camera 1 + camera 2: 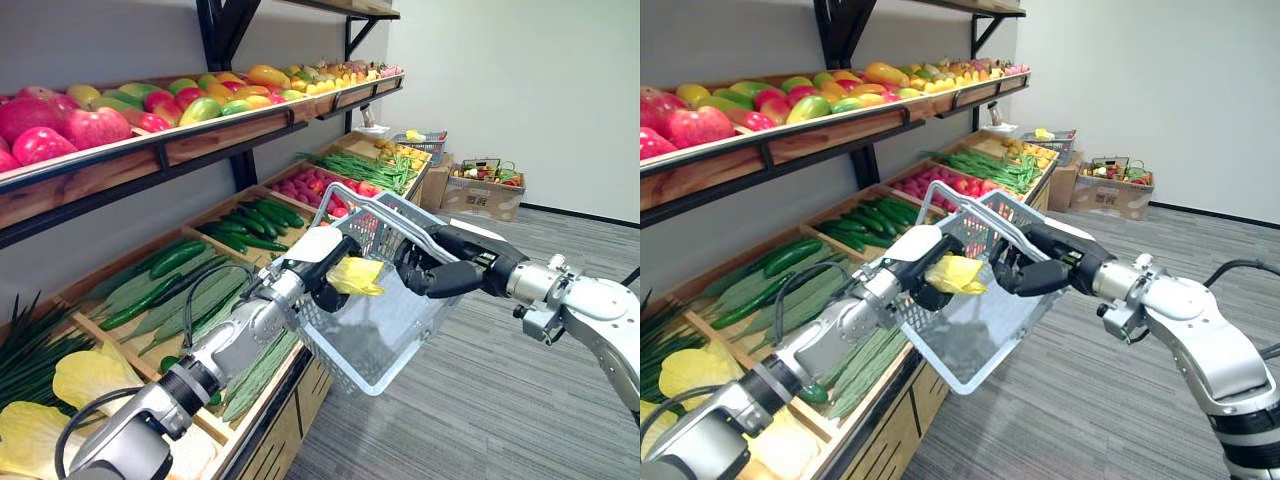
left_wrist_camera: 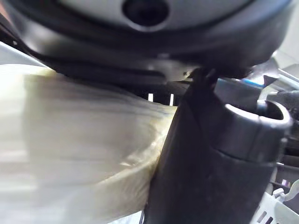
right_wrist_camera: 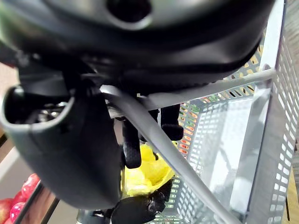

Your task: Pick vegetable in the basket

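My left hand [image 1: 330,268] is shut on a pale yellow leafy vegetable [image 1: 357,275], holding it over the open top of the grey mesh basket [image 1: 385,335]. In the left wrist view the vegetable [image 2: 84,154] lies pressed against the palm beside the thumb [image 2: 219,172]. My right hand [image 1: 440,268] grips the basket's grey handle [image 3: 187,168] and keeps the basket tilted in the air beside the shelf. Past the right hand's fingers the yellow vegetable [image 3: 147,170] shows inside the basket's rim [image 3: 275,56].
A wooden produce stand [image 1: 250,420] runs along the left with cucumbers [image 1: 165,275], green beans [image 1: 365,170] and yellow leafy vegetables [image 1: 85,375]; fruit [image 1: 90,120] fills the upper shelf. A cardboard box [image 1: 485,195] and another basket [image 1: 420,145] stand by the far wall.
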Robot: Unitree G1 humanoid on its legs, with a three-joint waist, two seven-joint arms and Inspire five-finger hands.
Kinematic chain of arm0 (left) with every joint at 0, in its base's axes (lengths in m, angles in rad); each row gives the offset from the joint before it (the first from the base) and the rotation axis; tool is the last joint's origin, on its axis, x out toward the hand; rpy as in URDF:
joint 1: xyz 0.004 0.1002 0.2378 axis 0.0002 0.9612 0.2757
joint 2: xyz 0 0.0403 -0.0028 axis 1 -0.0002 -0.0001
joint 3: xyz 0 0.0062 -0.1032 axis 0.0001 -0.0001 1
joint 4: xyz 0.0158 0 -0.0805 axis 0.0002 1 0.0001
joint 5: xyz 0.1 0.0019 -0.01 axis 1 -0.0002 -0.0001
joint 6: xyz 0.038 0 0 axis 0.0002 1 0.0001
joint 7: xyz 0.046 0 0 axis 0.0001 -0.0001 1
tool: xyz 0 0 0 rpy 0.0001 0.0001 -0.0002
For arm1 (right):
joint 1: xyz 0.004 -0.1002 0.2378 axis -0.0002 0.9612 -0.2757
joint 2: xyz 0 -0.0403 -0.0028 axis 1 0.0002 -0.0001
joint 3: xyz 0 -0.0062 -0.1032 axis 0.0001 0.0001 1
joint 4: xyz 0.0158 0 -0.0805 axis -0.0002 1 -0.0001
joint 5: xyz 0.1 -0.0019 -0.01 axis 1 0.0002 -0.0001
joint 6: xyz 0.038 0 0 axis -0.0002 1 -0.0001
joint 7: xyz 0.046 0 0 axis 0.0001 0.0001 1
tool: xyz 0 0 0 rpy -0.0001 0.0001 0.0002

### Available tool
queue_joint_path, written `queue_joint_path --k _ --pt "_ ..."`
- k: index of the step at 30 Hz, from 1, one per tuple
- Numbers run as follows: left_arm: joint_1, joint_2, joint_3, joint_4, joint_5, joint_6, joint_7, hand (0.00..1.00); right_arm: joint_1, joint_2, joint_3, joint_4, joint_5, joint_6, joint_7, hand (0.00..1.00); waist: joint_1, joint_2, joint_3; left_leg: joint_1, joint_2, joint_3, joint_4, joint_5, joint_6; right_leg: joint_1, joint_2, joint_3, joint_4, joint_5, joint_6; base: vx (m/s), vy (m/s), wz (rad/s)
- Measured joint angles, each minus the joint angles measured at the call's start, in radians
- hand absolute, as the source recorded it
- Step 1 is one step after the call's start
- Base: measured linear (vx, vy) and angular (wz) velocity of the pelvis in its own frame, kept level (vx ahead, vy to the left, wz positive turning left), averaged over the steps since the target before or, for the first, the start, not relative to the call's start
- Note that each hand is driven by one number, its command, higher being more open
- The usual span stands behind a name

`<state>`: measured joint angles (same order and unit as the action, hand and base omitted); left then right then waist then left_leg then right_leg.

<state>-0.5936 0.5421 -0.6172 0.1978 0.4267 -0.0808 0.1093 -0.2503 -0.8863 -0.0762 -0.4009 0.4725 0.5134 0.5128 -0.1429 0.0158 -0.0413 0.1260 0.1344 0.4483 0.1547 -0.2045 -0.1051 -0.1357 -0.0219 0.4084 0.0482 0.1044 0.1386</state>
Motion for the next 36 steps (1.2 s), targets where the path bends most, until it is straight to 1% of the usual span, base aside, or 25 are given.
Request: queue_joint_path --k 3,5,6,7,9,11,14,15,16,18,21,24,25,27,28,29,30,32,34,36 --pt "-0.006 0.006 0.000 0.000 0.006 -0.010 0.001 1.00 0.000 0.000 -0.001 0.000 0.000 0.000 0.000 0.00 -0.004 0.006 -0.003 0.002 -0.001 0.000 -0.004 0.000 0.000 0.000 0.000 0.000 0.000 0.000 0.000 0.01 0.020 0.00" --pt "-0.017 0.034 0.001 -0.038 -0.040 -0.014 0.000 1.00 0.001 0.000 -0.005 0.000 0.000 0.000 0.000 0.00 -0.003 0.013 0.000 0.003 0.000 -0.001 -0.009 0.000 0.000 0.001 -0.002 -0.001 0.000 0.000 0.000 0.02 0.026 0.04" --pt "-0.039 0.110 0.023 -0.215 -0.190 -0.017 -0.010 1.00 0.024 0.003 -0.037 -0.002 0.005 0.000 -0.002 0.00 0.002 0.020 0.000 0.003 0.001 -0.011 -0.011 0.000 0.000 0.004 -0.004 -0.009 0.001 -0.003 0.001 0.05 0.058 0.17" --pt "-0.049 0.132 0.041 -0.269 -0.242 -0.023 -0.026 1.00 0.036 0.007 -0.065 -0.002 0.009 0.000 -0.005 0.00 0.002 0.022 -0.001 0.005 0.001 -0.020 -0.012 0.000 0.000 0.009 -0.006 -0.018 0.002 -0.007 0.001 0.05 0.058 0.20" --pt "-0.061 0.164 0.071 -0.335 -0.309 -0.031 -0.054 1.00 0.049 0.007 -0.104 -0.002 0.022 0.000 -0.010 0.00 0.007 0.025 -0.003 0.010 0.000 -0.024 -0.013 0.000 0.000 0.013 -0.006 -0.023 0.008 -0.014 0.002 0.02 0.038 0.10" --pt "-0.072 0.215 0.094 -0.398 -0.347 -0.031 -0.080 1.00 0.059 0.005 -0.112 -0.002 0.049 0.000 -0.011 0.00 0.010 0.025 -0.003 0.010 0.001 -0.025 -0.014 0.000 0.000 0.013 -0.006 -0.026 0.011 -0.017 0.000 0.01 0.028 0.05" --pt "-0.124 0.302 0.161 -0.499 -0.563 -0.027 -0.148 1.00 0.139 0.002 -0.177 0.004 0.079 0.000 -0.010 0.00 0.026 0.026 -0.003 0.008 -0.001 -0.044 -0.018 0.000 0.000 0.013 -0.011 -0.043 0.024 -0.030 -0.001 0.02 0.029 0.14" --pt "-0.130 0.315 0.179 -0.510 -0.603 -0.025 -0.165 1.00 0.150 0.000 -0.185 0.010 0.079 0.000 -0.010 0.00 0.027 0.026 -0.003 0.008 -0.001 -0.047 -0.020 0.001 0.000 0.013 -0.012 -0.047 0.026 -0.032 -0.001 0.03 0.046 0.17" --pt "-0.132 0.352 0.244 -0.540 -0.754 -0.009 -0.233 1.00 0.170 -0.006 -0.188 0.063 0.077 0.000 -0.011 0.00 0.035 0.025 -0.004 0.008 -0.003 -0.050 -0.022 0.001 0.000 0.013 -0.013 -0.050 0.027 -0.034 -0.001 0.03 0.048 0.10" --pt "-0.131 0.366 0.244 -0.545 -0.839 0.028 -0.311 1.00 0.189 -0.007 -0.188 0.104 0.077 0.002 -0.014 0.00 0.048 0.024 -0.004 0.007 -0.003 -0.053 -0.023 0.002 0.000 0.013 -0.014 -0.054 0.025 -0.034 -0.001 0.02 0.043 0.06" --pt "-0.125 0.366 0.221 -0.546 -0.887 0.069 -0.361 1.00 0.198 -0.007 -0.189 0.131 0.073 0.006 -0.021 0.00 0.050 0.024 -0.004 0.001 -0.005 -0.063 -0.023 0.004 0.000 0.013 -0.016 -0.064 0.021 -0.034 -0.001 0.02 0.036 0.10" --pt "-0.110 0.377 0.211 -0.546 -0.946 0.092 -0.365 1.00 0.227 -0.007 -0.223 0.156 0.069 0.006 -0.058 0.00 0.054 0.024 -0.004 -0.003 -0.004 -0.077 -0.023 0.005 -0.001 0.013 -0.018 -0.078 0.019 -0.034 -0.001 0.03 0.031 0.12" --pt "-0.094 0.392 0.212 -0.546 -0.974 0.092 -0.364 1.00 0.235 -0.005 -0.234 0.167 0.069 0.006 -0.068 0.00 0.055 0.024 -0.004 -0.004 -0.002 -0.079 -0.023 0.005 -0.001 0.015 -0.018 -0.081 0.019 -0.034 -0.001 0.02 0.046 0.14" --pt "0.098 0.397 0.372 -0.574 -1.020 0.090 -0.370 1.00 0.321 0.060 -0.321 0.168 0.068 -0.004 -0.089 0.00 0.061 0.023 0.003 -0.003 -0.001 -0.100 -0.022 0.005 0.000 0.035 -0.023 -0.103 0.011 -0.035 -0.003 -0.01 0.047 0.21" --pt "0.130 0.396 0.406 -0.575 -1.026 0.090 -0.376 1.00 0.338 0.070 -0.336 0.168 0.067 -0.005 -0.093 0.00 0.064 0.022 0.003 -0.003 -0.001 -0.102 -0.022 0.005 0.000 0.037 -0.023 -0.106 0.010 -0.036 -0.003 -0.02 0.031 0.15" --pt "0.204 0.391 0.482 -0.583 -1.032 0.089 -0.386 1.00 0.365 0.087 -0.359 0.168 0.067 -0.006 -0.101 0.00 0.072 0.020 0.006 -0.003 -0.001 -0.104 -0.022 0.005 0.000 0.038 -0.024 -0.108 0.007 -0.037 -0.004 -0.03 0.025 0.07" --pt "0.284 0.368 0.558 -0.593 -1.044 0.088 -0.398 1.00 0.398 0.110 -0.386 0.165 0.067 -0.009 -0.107 0.00 0.082 0.018 0.010 -0.005 -0.001 -0.107 -0.020 0.005 0.000 0.039 -0.025 -0.111 0.006 -0.037 -0.005 -0.02 0.023 0.07" --pt "0.375 0.325 0.628 -0.599 -1.045 0.086 -0.415 1.00 0.439 0.139 -0.415 0.164 0.067 -0.011 -0.121 0.00 0.089 0.016 0.017 -0.007 -0.001 -0.115 -0.017 0.005 0.000 0.044 -0.028 -0.121 0.005 -0.038 -0.007 -0.01 0.020 0.14" --pt "0.493 0.274 0.694 -0.601 -1.047 0.092 -0.447 1.00 0.491 0.179 -0.433 0.163 0.066 -0.011 -0.150 0.00 0.099 0.009 0.025 -0.010 0.001 -0.130 -0.009 0.005 0.001 0.046 -0.029 -0.133 0.001 -0.039 -0.009 0.01 0.022 0.17" --pt "0.549 0.243 0.723 -0.602 -1.047 0.094 -0.461 1.00 0.512 0.203 -0.438 0.163 0.057 -0.012 -0.156 0.00 0.108 0.005 0.033 -0.012 0.002 -0.132 -0.007 0.005 0.001 0.045 -0.029 -0.134 0.001 -0.039 -0.009 0.01 0.016 0.05"
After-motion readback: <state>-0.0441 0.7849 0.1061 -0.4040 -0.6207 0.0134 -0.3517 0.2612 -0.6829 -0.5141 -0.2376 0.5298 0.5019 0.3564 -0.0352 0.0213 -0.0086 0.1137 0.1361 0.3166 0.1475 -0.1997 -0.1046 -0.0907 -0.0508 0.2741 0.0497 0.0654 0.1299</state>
